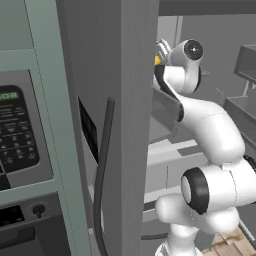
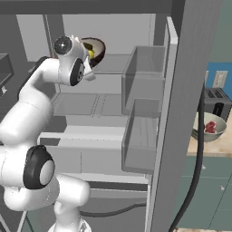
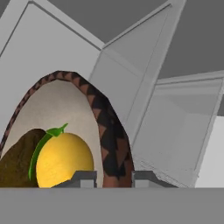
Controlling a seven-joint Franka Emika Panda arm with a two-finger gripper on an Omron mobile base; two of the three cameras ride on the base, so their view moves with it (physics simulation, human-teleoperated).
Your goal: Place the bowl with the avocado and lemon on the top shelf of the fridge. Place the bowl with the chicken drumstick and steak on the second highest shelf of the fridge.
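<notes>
**Bowl hanging at the pincer, top shelf waiting below and ahead**

Fridge (image 2: 149, 113) interior is opening out ahead of the pincer (image 3: 113, 177), its door standing swung wide to one side with stacked door bins (image 2: 142, 108). Top shelf (image 2: 113, 63), the thin grey panel, is lying just beyond and slightly under the pincer in the right base view, stretching sideways across the compartment; whether the bowl's underside is touching it I cannot tell.

Bowl with the avocado and lemon (image 2: 97, 50) is sitting right at the pincer: the two finger tips are straddling its dark patterned rim, one inside, one outside, narrowed onto the wall and holding it. In the hand view the bowl is spreading away to the left of the fingers. Avocado (image 3: 17, 162) is resting at the far left, and lemon (image 3: 65, 162) is lying between it and the inner finger, close to that finger.

My judgement: the coming move is turning on height over the shelf, so the bowl needs carrying inward and settling flat before release.

Second bowl (image 2: 209, 127), pale with red meat inside, is waiting well apart on the surface (image 2: 213, 152) beyond the door.
</notes>
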